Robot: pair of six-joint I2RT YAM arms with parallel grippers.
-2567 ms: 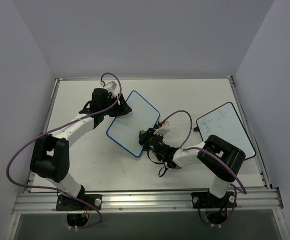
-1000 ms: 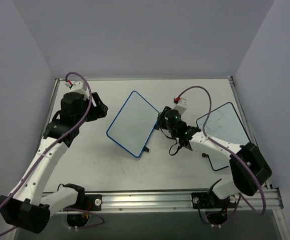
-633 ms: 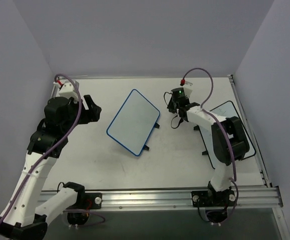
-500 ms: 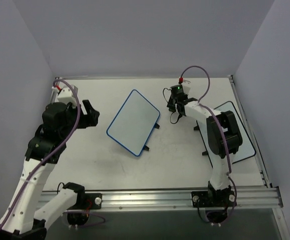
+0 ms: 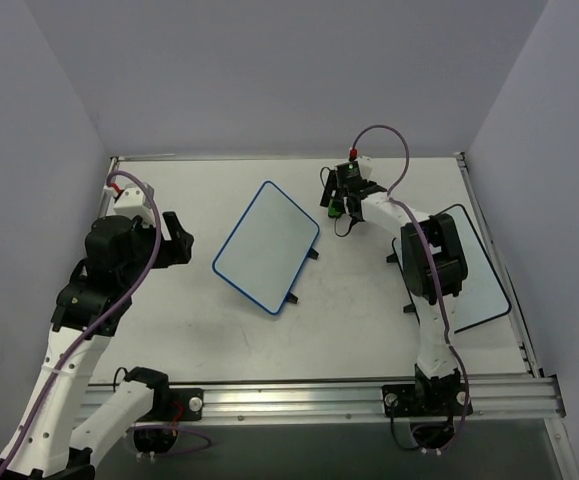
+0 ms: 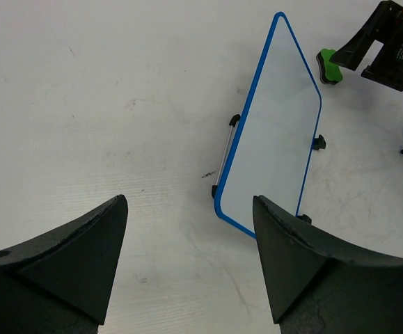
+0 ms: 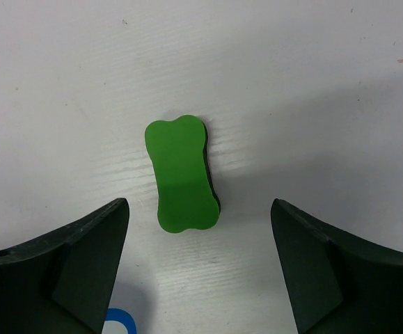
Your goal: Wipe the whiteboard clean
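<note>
Eraser of green, bone-shaped foam [image 7: 182, 174] rests between wide right jaws, seemingly parked on the white counter [image 7: 312, 83]. Left jaws gape well short of the clean blue-framed whiteboard [image 6: 274, 139].

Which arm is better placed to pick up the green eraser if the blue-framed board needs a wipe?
Right. The right gripper, open, hangs directly over the green eraser on the table; the left gripper is across the whiteboard from it.

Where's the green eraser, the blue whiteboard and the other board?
green eraser [image 7: 182, 174]: right wrist view, middle of its top face.
whiteboard [image 5: 266, 245]: top view, centre of its white face.
black-framed board [image 5: 477, 270]: top view, uncovered part of its white face.
</note>
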